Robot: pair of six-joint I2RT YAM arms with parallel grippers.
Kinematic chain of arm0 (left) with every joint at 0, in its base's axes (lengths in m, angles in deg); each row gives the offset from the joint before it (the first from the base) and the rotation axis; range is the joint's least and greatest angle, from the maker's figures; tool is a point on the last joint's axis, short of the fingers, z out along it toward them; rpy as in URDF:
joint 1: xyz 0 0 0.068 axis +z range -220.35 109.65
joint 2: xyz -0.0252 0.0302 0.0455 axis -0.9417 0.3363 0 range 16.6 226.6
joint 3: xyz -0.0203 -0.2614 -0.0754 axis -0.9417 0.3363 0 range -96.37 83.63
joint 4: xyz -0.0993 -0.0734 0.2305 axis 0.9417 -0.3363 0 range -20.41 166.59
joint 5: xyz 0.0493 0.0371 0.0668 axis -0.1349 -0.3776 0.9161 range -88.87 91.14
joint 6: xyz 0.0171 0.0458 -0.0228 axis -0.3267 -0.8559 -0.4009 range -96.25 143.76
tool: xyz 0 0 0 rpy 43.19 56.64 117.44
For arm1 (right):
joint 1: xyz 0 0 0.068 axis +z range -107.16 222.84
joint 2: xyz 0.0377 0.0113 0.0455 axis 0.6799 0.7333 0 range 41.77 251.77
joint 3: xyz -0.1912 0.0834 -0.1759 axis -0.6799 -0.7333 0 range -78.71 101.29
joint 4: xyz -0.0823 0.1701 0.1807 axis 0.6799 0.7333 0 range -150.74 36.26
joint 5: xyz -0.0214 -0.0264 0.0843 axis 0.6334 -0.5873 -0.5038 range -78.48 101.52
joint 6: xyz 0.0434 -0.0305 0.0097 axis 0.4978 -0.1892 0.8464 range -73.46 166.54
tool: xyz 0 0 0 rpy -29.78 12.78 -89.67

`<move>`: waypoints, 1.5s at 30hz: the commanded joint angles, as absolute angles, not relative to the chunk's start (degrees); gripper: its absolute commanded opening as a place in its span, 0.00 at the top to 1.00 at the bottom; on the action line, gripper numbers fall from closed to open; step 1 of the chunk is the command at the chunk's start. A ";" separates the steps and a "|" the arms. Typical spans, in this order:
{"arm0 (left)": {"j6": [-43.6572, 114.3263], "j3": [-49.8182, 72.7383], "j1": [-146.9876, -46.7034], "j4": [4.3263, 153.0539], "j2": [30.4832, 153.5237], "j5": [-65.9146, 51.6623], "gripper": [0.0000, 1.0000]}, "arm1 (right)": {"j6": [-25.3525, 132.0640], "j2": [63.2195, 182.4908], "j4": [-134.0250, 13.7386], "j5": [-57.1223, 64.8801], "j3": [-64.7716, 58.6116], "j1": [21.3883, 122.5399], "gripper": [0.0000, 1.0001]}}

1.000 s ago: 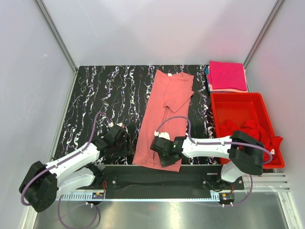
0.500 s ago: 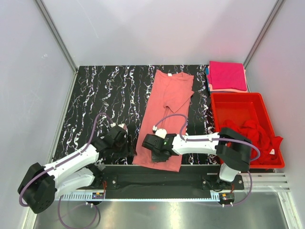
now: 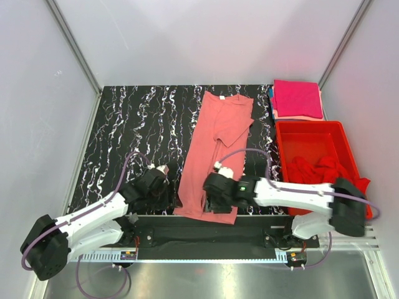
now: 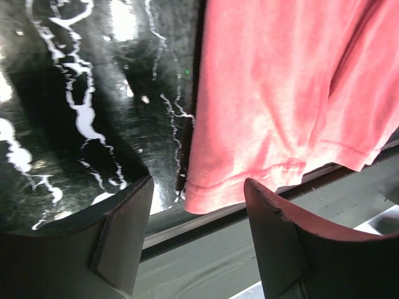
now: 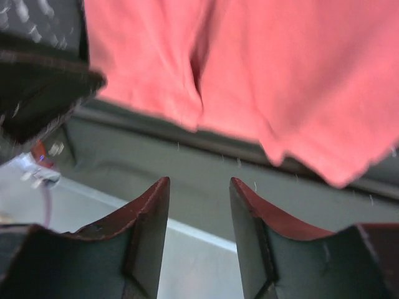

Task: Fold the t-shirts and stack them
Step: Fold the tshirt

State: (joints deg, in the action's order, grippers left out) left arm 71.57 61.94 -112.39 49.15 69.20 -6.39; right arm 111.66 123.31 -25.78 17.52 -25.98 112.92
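Observation:
A salmon-pink t-shirt (image 3: 215,146), folded into a long strip, lies down the middle of the table, its near hem at the front edge. My left gripper (image 3: 169,190) stands open just left of the shirt's near-left corner (image 4: 206,193), which shows between the fingers (image 4: 124,230) without touching them. Over the near hem (image 5: 262,75) my right gripper (image 3: 216,198) is open, nothing between its fingertips (image 5: 159,205). A folded magenta-pink t-shirt (image 3: 298,98) rests at the back right. Crumpled red t-shirts (image 3: 327,171) lie in the front part of the bin.
The red plastic bin (image 3: 312,128) stands along the table's right side, in front of the magenta shirt. Below the front table edge runs a dark metal rail (image 4: 206,249). Grey walls enclose the table at the left, back and right.
My right gripper has opened its jaws and shifted a little along the shirt's near hem, its elbow swinging out to the right. My left gripper has edged right toward the shirt's corner.

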 commanded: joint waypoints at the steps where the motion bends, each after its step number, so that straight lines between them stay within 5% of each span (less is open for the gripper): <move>1: 72.18 62.63 -113.59 49.78 69.60 -5.73 0.32 | 118.59 114.04 -21.46 14.25 -32.12 113.24 0.49; 11: 72.36 64.73 -113.85 54.17 72.58 -7.82 0.43 | 131.79 94.16 -17.85 15.73 -48.74 113.32 0.48; 22: 72.36 64.91 -114.03 52.59 71.00 -6.69 0.50 | 129.16 104.70 -25.66 15.47 -53.49 113.24 0.44; 28: 72.62 65.17 -114.12 52.94 70.30 -8.26 0.39 | 129.33 101.99 -34.27 16.00 -57.53 113.33 0.45; 45: 73.68 64.73 -115.87 50.22 72.49 -5.55 0.51 | 131.70 94.77 -26.80 27.08 -59.55 113.33 0.44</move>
